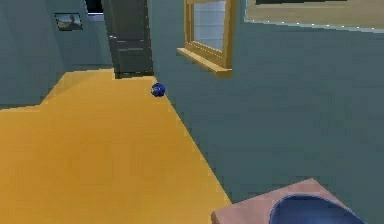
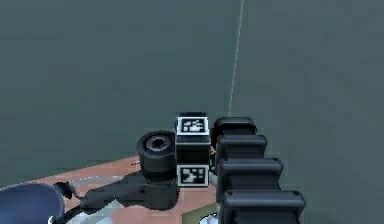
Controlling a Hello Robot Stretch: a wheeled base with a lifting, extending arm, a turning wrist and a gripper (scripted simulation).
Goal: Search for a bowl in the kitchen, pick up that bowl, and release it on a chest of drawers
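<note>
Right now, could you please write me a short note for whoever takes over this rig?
Hand: at a pinkish-brown top; cannot tell whether it holds anything.
Bowl: dark blue, at that top, at the forward view's bottom right; cannot tell whether it touches the top.
Done: the bowl is found and at a piece of furniture.
Left: check that the top is a chest of drawers and that the bowl is released.

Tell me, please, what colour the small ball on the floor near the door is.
Dark blue; the ball shows best in the forward view.

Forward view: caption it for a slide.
Blue ball on orange floor by a dark door; blue bowl bottom right.
</note>
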